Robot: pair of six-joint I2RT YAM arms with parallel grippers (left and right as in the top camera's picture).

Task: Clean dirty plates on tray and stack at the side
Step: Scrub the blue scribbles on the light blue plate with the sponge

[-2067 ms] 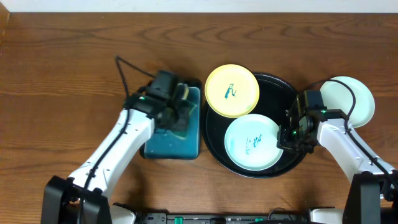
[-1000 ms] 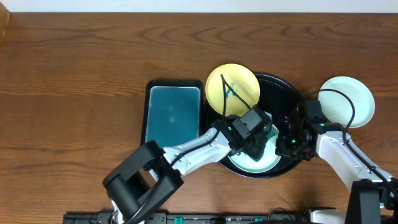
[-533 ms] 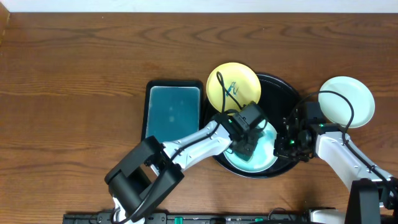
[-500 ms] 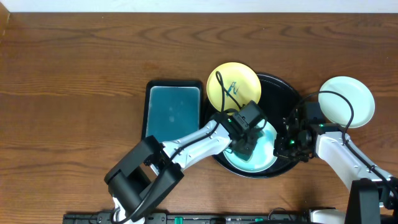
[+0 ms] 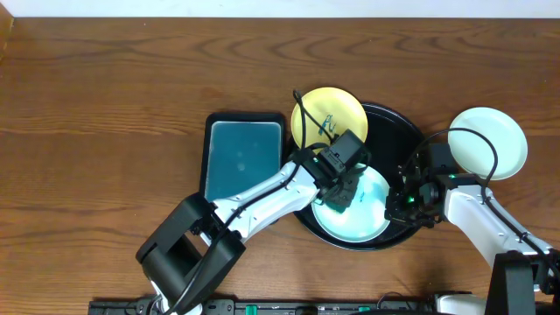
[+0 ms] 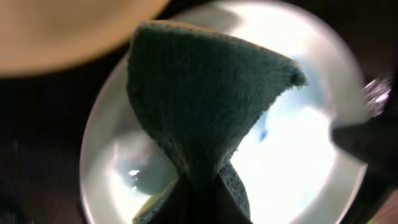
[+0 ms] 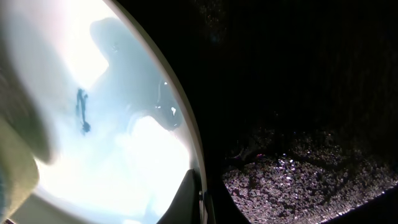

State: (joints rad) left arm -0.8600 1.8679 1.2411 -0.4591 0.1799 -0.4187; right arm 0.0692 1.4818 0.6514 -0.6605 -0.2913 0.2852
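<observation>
Left claw (image 5: 343, 185) is pinched tight on a dark green sponge (image 6: 199, 106), which hangs down from the pinch onto the mint plate (image 5: 372, 214). That plate lies flat in the near half of the black tray (image 5: 394, 131). The sponge is held from above so its broad face can drag over the plate. One small teal mark (image 6: 264, 134) shows just beside the sponge edge; the right wrist view shows a teal fleck too. Judgement: wiping is in hand and not finished on this plate.

Right claw (image 5: 404, 203) is pressed together on the mint plate's right rim, thin edge between the fingers. Likely reason: it pins the plate so it doesn't slide or spin under the sponge.

Yellow plate (image 5: 346, 114) sits at the far left of the tray, overlapping the tray rim, so probably tilted. Its teal scribble (image 5: 328, 125) is plain to see, so it is not cleaned. It touches or nearly touches the mint plate; can't tell which.

White plate (image 5: 490, 140) lies on the table (image 5: 105, 87) right of the tray, no marks visible. This looks like the stacking spot, with one plate done of three.

Teal tray (image 5: 242, 157), left of the black tray, has nothing on it; presumably where the sponge is kept.
</observation>
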